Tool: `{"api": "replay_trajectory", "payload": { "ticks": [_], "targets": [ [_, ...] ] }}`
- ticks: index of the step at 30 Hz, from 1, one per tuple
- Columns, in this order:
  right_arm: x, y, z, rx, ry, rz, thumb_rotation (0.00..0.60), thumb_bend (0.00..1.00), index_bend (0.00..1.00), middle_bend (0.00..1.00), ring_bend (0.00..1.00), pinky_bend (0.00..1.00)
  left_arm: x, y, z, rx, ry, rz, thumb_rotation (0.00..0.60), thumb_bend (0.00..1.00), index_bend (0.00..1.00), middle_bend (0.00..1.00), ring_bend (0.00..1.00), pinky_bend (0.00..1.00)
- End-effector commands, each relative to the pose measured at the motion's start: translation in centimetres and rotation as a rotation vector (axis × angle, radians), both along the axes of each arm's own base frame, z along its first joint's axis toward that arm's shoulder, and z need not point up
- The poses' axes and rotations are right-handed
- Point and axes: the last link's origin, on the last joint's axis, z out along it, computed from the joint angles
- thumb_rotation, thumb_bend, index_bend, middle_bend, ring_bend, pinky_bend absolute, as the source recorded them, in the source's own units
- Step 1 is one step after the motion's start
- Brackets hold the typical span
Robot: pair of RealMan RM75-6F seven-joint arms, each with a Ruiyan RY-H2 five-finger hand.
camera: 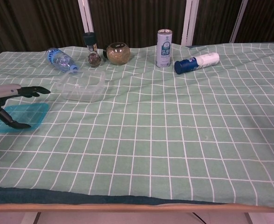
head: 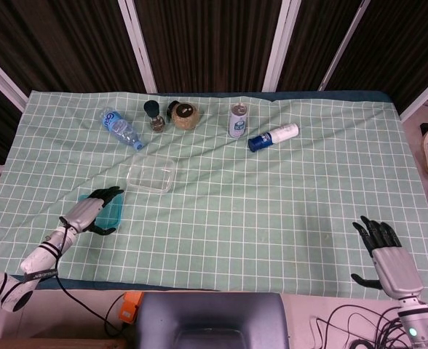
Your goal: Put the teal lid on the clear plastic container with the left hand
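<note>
My left hand [head: 89, 209] hung over the teal lid [head: 113, 210], fingers stretched flat above it and the thumb dropped toward the near edge, holding nothing. In the chest view the hand [camera: 9, 100] stood clear of the lid [camera: 32, 115], so I judged the grasp not yet made; I had opened that way to take the thin sheet by its rim, since it lay flat on the green checked cloth [head: 272, 211] with no other edge to catch.

The lid sat at the near left of the table. Just beyond it, farther and a little right, stood the clear container [head: 151, 175], open side up and apart from the lid, so the carry looked short.

Along the far edge lay a water bottle [head: 120, 128] on its side, then a small dark-capped jar [head: 154, 118], a round brown jar [head: 184, 116], an upright can [head: 237, 121] and a blue-and-white spray bottle [head: 273, 137] tipped over, all well away from my path.

At the near right, my right hand [head: 383, 251] hovered over the table corner, fingers spread and unburdened, since this job was not its own.
</note>
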Motion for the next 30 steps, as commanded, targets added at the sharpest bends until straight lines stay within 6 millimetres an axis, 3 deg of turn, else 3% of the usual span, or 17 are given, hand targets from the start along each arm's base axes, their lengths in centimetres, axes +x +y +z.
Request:
{"api": "replay_trajectory", "payload": {
  "ticks": [1,30],
  "targets": [
    [0.0,0.0,0.0,0.003,-0.001,0.000,0.600,0.20,0.00,0.00,0.00,0.00,0.0,0.3,-0.2,-0.005,0.004,-0.010,0.600,0.20,0.00,0.00,0.00,0.00],
    [0.0,0.0,0.0,-0.004,0.004,-0.001,0.600,0.20,0.00,0.00,0.00,0.00,-2.3,1.4,-0.6,-0.018,0.046,0.049,0.600,0.20,0.00,0.00,0.00,0.00]
  ]
}}
